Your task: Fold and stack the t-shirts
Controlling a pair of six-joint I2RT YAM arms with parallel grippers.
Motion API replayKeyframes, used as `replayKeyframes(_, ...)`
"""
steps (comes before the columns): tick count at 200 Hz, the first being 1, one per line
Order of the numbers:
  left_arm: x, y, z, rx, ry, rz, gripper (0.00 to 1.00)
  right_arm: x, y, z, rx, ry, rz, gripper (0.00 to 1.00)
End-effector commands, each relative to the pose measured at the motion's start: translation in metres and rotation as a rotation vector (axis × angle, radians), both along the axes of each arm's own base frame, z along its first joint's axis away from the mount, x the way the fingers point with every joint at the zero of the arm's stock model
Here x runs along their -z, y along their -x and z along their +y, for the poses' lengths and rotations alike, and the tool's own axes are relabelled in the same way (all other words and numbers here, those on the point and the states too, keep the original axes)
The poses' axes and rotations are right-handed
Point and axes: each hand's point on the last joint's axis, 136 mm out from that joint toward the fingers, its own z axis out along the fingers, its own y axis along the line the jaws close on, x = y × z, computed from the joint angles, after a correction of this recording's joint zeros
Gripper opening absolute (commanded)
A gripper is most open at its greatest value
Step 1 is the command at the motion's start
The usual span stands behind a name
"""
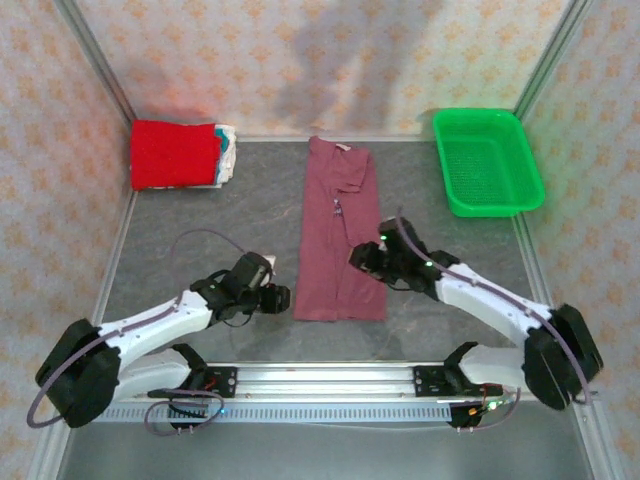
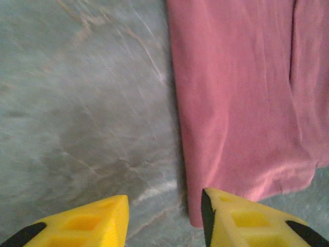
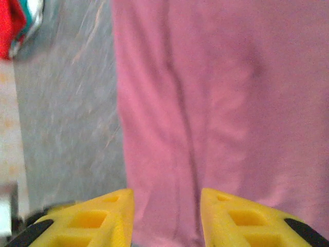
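1. Maroon t-shirt (image 1: 338,235) was found folded lengthwise at the table's (image 1: 200,230) centre.
2. Left gripper (image 2: 164,211) and right gripper (image 3: 167,206) were seen parted, empty.
3. A single-layer pinch was judged liable to undo the fold.

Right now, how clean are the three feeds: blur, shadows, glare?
Top external: evenly lit and sharp, with a soft grey shadow on the back wall above the maroon t-shirt. Left wrist: the table is streaked by motion blur; the shirt edge is clearer. Right wrist: soft all over, the red folded stack smeared in the corner. No strong glare.
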Motion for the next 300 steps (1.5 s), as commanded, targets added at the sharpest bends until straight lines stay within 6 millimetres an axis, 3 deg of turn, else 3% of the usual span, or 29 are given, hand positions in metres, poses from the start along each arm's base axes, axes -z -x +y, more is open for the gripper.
replayKeyframes(1, -0.005, 0.007, -0.028, 0.043, 0.063, 0.036, 0.39, 0.038, 0.009, -0.044, 0.099, 0.088, 0.073, 0.39)
replayKeyframes(16, -0.005, 0.010, -0.041, 0.071, 0.057, 0.039, 0.38, 0.048, 0.013, -0.055, 0.118, 0.081, 0.084, 0.39)
replayKeyframes(58, -0.007, 0.005, -0.054, 0.085, 0.033, 0.026, 0.36, 0.061, 0.018, -0.052, 0.105, 0.047, 0.089, 0.39)
replayKeyframes(136, 0.004, 0.000, -0.031, 0.025, -0.100, 0.031, 0.38, 0.064, 0.024, -0.047, 0.050, 0.031, 0.074, 0.39)
replayKeyframes(214, 0.019, 0.002, -0.041, 0.036, -0.088, 0.079, 0.37, 0.070, 0.024, -0.044, 0.030, 0.032, 0.076, 0.39)
replayKeyframes(246, 0.019, 0.001, -0.049, 0.048, -0.064, 0.070, 0.28, 0.075, 0.030, -0.041, 0.016, 0.001, 0.092, 0.39)
replayKeyframes(285, 0.019, 0.000, -0.051, 0.047, -0.042, 0.049, 0.06, 0.090, 0.062, -0.035, -0.056, -0.044, 0.181, 0.40)
replayKeyframes(300, 0.022, 0.001, -0.047, 0.039, -0.058, 0.051, 0.02, 0.092, 0.073, -0.037, -0.068, -0.040, 0.201, 0.41)
